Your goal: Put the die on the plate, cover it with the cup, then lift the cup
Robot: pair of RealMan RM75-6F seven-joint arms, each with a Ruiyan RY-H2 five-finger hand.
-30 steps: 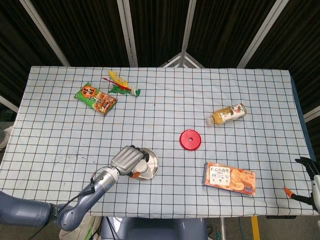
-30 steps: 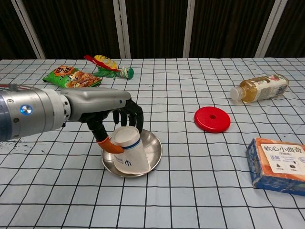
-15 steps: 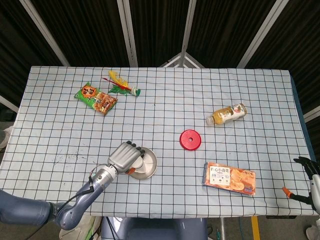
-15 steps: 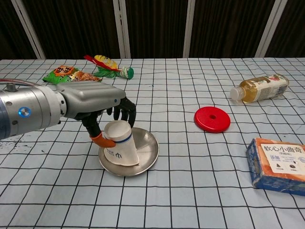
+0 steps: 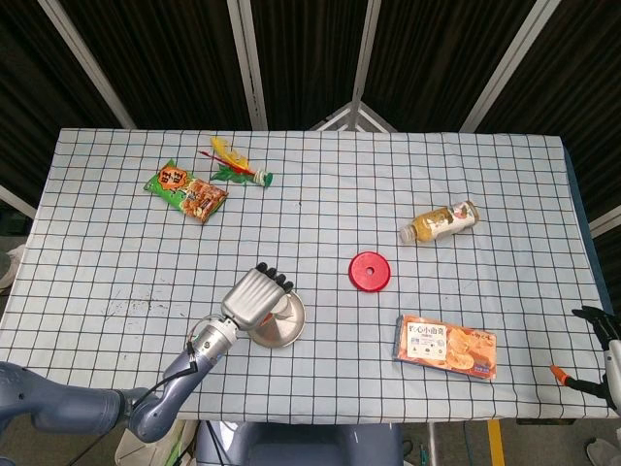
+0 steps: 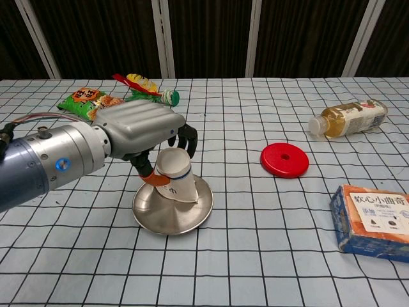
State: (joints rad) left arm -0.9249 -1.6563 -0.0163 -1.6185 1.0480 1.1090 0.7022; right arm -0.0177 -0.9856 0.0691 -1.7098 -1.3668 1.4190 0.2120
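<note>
Across the whole checkered surface (image 5: 320, 194), largest first. Near the front-right corner, flat: orange snack box (image 5: 445, 347), blue-sided in the chest view. Along the front edge toward the left: left robot hand (image 6: 144, 125), fingers wrapped around the white paper cup (image 6: 176, 177), gripping it upside down and tilted, rim low over the round metal plate (image 6: 156, 218); cannot tell whether the rim touches the plate. Die hidden from both views, so no place given for it. Toward the back-left corner: green and orange snack bag (image 5: 185, 190), and just beside it a red, yellow and green wrapped item (image 5: 236, 163). Toward the right edge, lying on its side: bottle of amber drink (image 5: 440, 222). Between plate and bottle, near the middle: red disc (image 5: 369, 271), flat. Off the front-right corner: right robot hand (image 5: 598, 323), barely in view; open or closed, cannot tell.
</note>
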